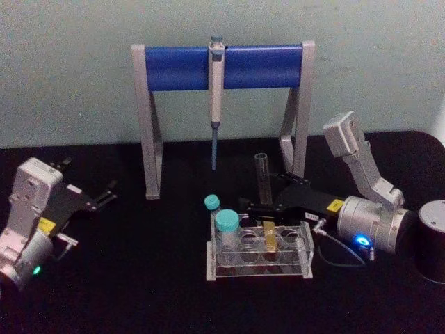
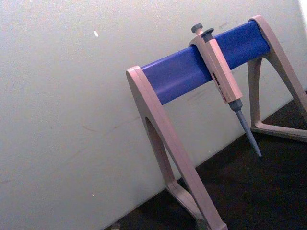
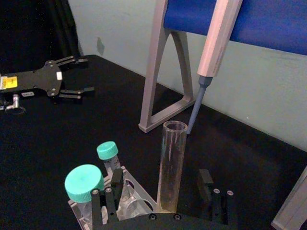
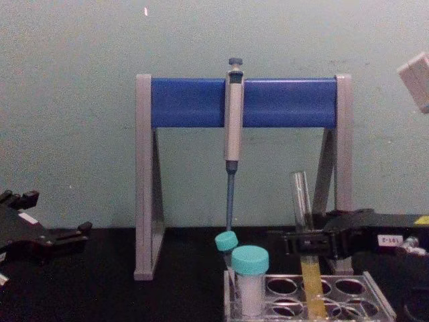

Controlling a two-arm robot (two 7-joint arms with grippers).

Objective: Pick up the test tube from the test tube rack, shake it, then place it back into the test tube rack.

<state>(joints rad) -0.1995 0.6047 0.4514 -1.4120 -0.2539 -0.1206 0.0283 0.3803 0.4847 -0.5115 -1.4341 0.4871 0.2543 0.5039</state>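
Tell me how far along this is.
Done: nothing evident; the tall clear glass test tube with yellow liquid stands in the low clear plastic rack. In hand: the open right gripper brackets it. Remaining, probably: grasp, shake, replace. Left gripper idles far left.

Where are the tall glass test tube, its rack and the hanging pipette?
test tube (image 4: 312, 288): chest view, on its yellow liquid.
test tube rack (image 1: 288, 268): head view, on its front wall.
pipette (image 1: 216, 87): head view, on its grey body.

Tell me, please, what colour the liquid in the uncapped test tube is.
Yellow; the liquid in the test tube shows best in the chest view.
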